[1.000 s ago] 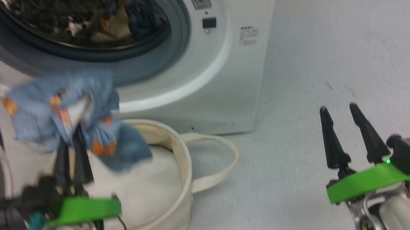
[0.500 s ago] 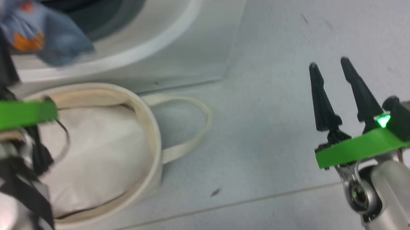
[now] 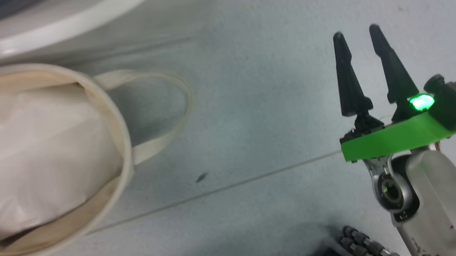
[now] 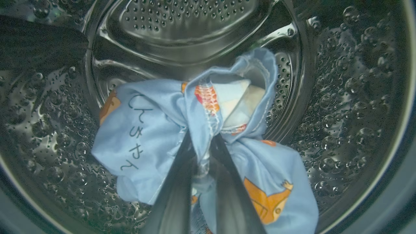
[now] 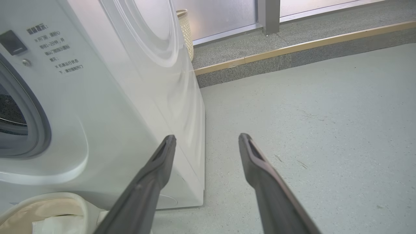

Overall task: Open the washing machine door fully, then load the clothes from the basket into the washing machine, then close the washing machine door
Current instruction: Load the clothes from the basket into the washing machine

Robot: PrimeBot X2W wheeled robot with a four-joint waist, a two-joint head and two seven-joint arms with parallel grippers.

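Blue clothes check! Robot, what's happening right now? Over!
Left end effector shut on light blue garment, inside the steel drum. Right end effector open, empty, above floor. Basket holds white bundle. Nothing blocking the drum.

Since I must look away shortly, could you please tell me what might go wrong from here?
The light blue garment is bunched between the left hand's fingers inside the steel drum; on release it may snag and ride back out. Its lower tail hangs near the drum's front edge and could drape over the rim. The basket holds a white bundle that might be grabbed by mistake.
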